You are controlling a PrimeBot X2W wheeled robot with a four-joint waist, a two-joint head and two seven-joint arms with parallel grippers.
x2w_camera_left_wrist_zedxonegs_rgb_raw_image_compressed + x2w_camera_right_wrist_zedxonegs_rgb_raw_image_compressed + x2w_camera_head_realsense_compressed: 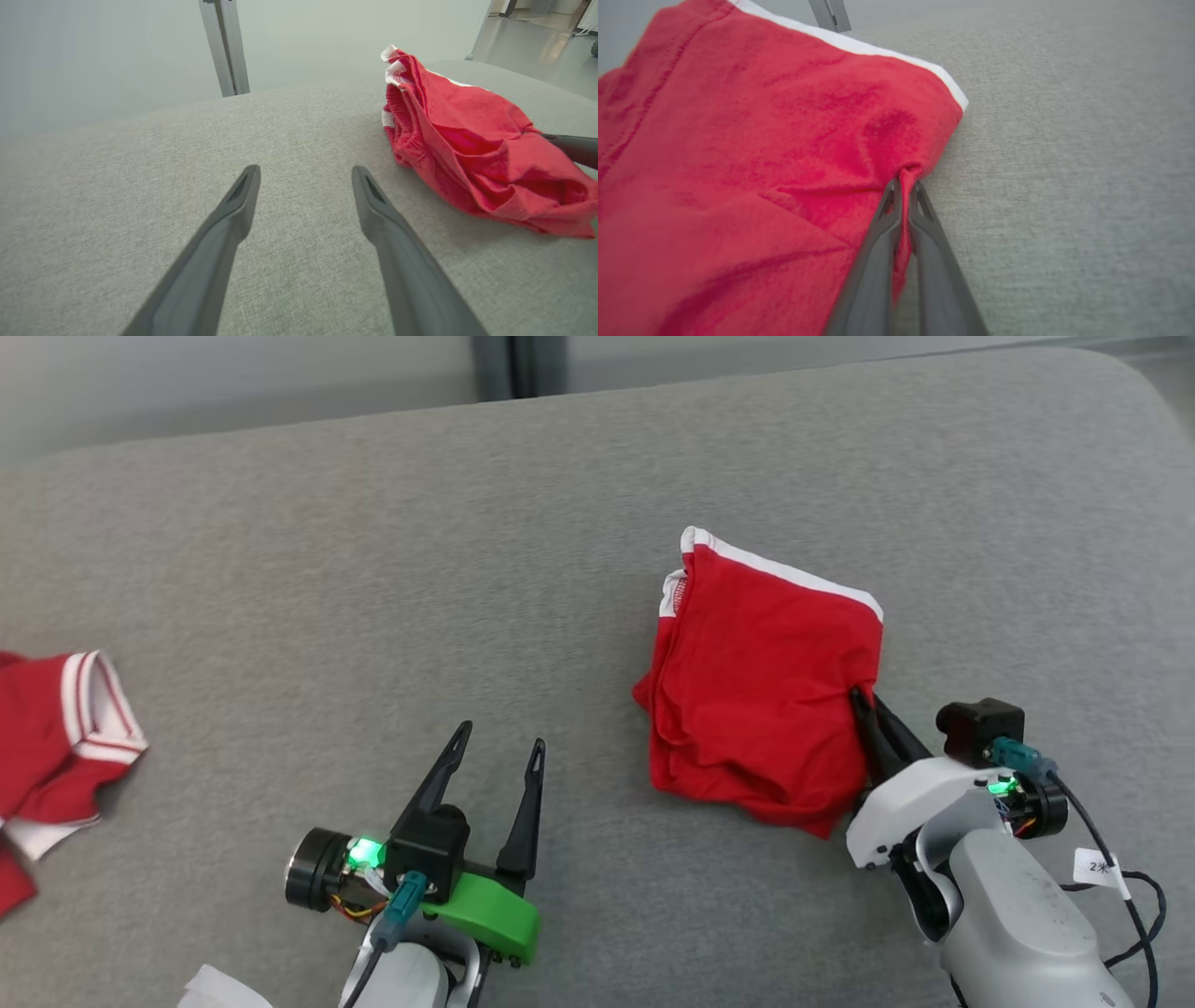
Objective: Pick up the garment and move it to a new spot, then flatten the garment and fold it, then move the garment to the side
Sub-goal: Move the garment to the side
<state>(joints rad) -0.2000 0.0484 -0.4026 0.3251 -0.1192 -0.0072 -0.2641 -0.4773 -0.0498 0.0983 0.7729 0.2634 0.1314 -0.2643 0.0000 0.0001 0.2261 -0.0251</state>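
Cable tag (1094,868), lower right, begins "2"; grey cloth table (373,569); right hand (857,695) pinches the red garment (761,681), left hand (501,735) released.

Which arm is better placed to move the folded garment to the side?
Right. The right gripper is shut on the edge of the garment; the left gripper is open over the bare surface, apart from it.

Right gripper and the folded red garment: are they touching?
Touching. The right wrist view shows the right gripper shut on the edge of the red garment, with a pinch of cloth bunched between its fingers.
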